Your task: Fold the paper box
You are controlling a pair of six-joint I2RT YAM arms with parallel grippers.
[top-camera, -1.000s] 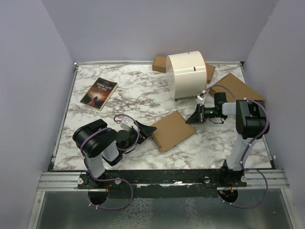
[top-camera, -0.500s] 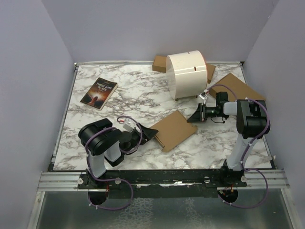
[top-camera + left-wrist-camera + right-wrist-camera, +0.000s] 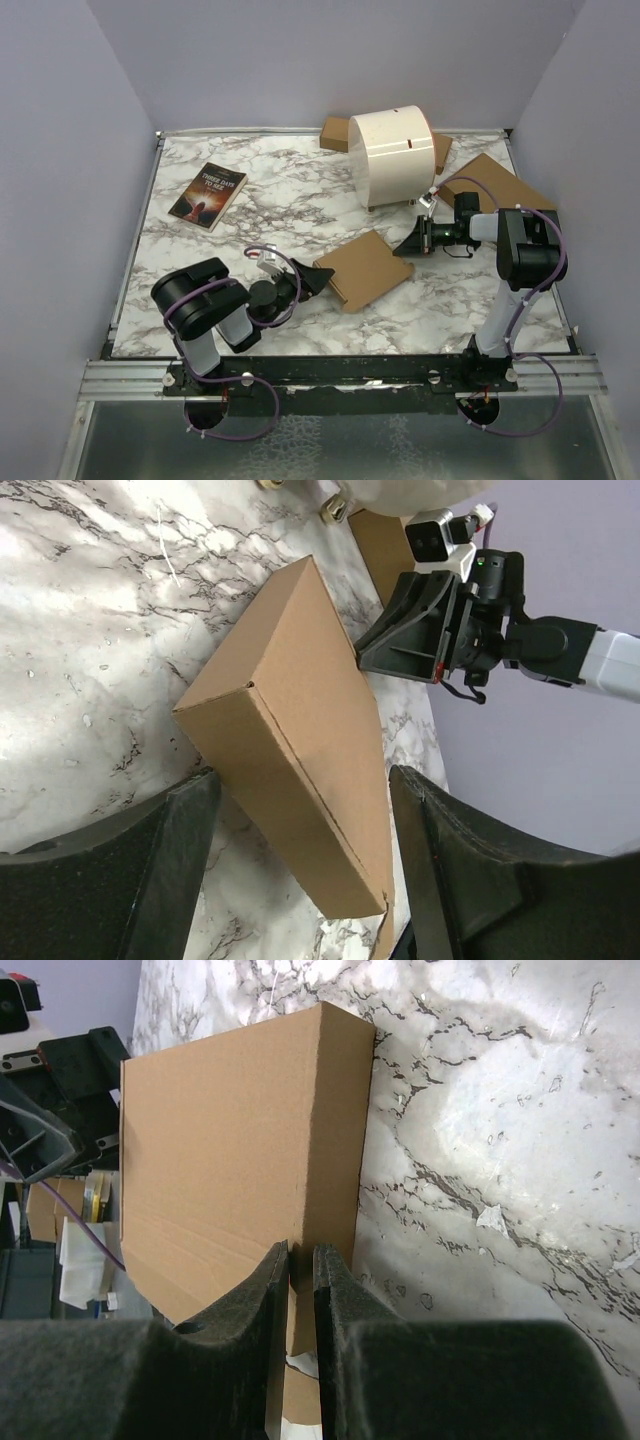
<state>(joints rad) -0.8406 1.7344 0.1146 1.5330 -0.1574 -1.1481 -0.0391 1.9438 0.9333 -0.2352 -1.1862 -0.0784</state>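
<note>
While the right gripper [image 3: 405, 245], its 2 fingers [image 3: 272, 1295] almost closed, seems to pinch the far edge of the paper box [image 3: 370, 268] lying mid-table [image 3: 290, 200], probably to steady it, the left gripper [image 3: 319, 278] straddles its near end wide open, holding nothing.

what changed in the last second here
The left gripper narrowed its jaws around the near end of the paper box, not yet gripping, and its elbow swung toward the near edge. The right gripper stayed pinched on the box's far edge; the book did not move.
</note>
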